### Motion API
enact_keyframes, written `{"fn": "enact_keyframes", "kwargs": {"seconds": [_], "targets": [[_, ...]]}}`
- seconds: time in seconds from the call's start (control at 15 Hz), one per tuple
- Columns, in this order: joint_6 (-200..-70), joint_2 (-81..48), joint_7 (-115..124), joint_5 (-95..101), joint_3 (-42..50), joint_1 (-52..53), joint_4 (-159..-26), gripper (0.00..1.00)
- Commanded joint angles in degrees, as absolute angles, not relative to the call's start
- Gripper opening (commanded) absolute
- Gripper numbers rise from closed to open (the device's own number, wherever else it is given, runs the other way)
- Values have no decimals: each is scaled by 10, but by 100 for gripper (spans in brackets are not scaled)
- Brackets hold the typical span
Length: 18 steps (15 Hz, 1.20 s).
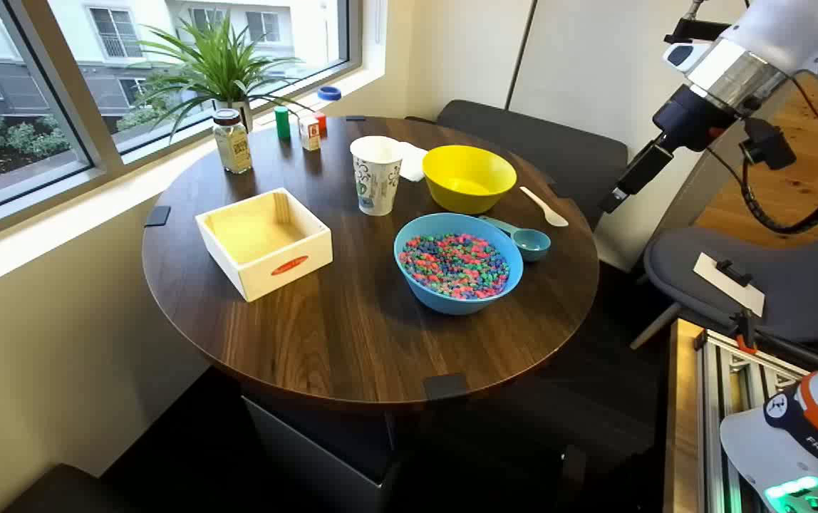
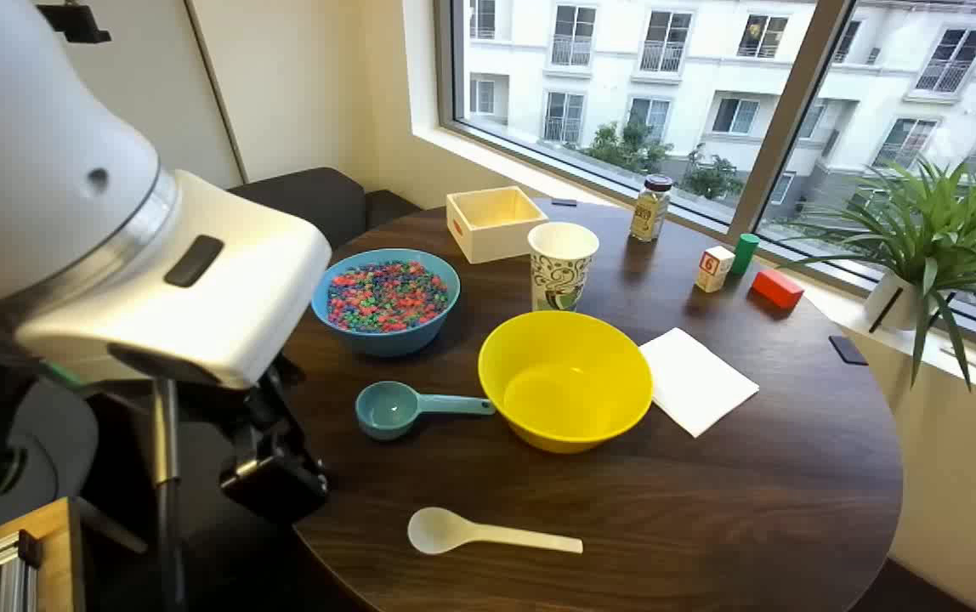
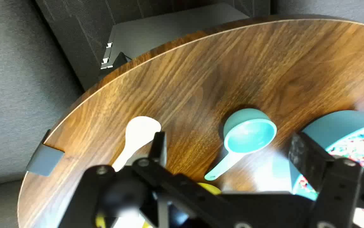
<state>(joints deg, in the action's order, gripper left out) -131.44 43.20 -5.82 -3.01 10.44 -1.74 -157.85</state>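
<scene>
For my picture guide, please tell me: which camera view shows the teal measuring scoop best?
The wrist view: the teal measuring scoop appears largest there, uncovered from end to end. Both exterior views show it smaller, beside the blue bowl, its handle pointing towards the yellow bowl.

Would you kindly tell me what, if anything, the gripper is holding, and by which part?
Nothing is held: the gripper is open, and the teal scoop lies on the table.

Bowl (image 1: 452,305) on table (image 1: 338,342) — beads (image 1: 455,267) inside, scoop (image 2: 414,405) beside
</scene>
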Motion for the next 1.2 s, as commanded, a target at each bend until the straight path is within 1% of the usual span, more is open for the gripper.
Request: {"fn": "enact_keyframes", "kwargs": {"seconds": [0.0,0.53,1.13], "targets": [[-1313,431,-63,-37,98,-25,-1579,100],[-1313,429,-63,-37,97,-25,-1581,100],[-1447,300,46,-51,48,-23,-1523,100]]}}
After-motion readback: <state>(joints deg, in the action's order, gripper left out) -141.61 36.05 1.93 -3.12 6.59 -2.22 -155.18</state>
